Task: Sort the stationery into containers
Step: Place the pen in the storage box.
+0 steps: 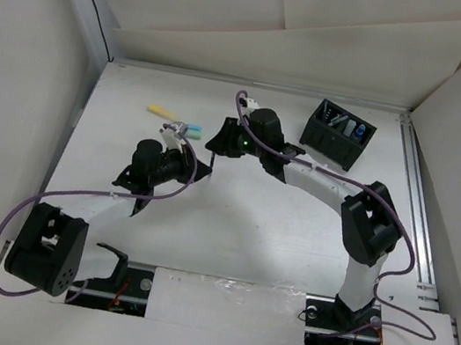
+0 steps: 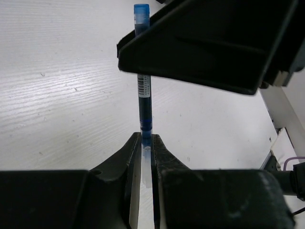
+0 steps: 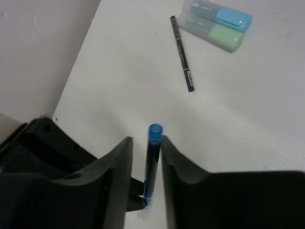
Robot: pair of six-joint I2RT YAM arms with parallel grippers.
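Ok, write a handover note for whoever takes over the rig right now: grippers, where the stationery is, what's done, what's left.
Left gripper: shut on one end of the blue pen, which sticks out past its fingertips.
Right gripper: jaws open either side of the same pen, not yet clamped.
Organiser box: far right of the table, some pens already inside.
Loose on the table: light-blue highlighter, green highlighter, thin black pen, yellow highlighter.
Left to do: finish the handover, box the blue pen, then the four loose items.
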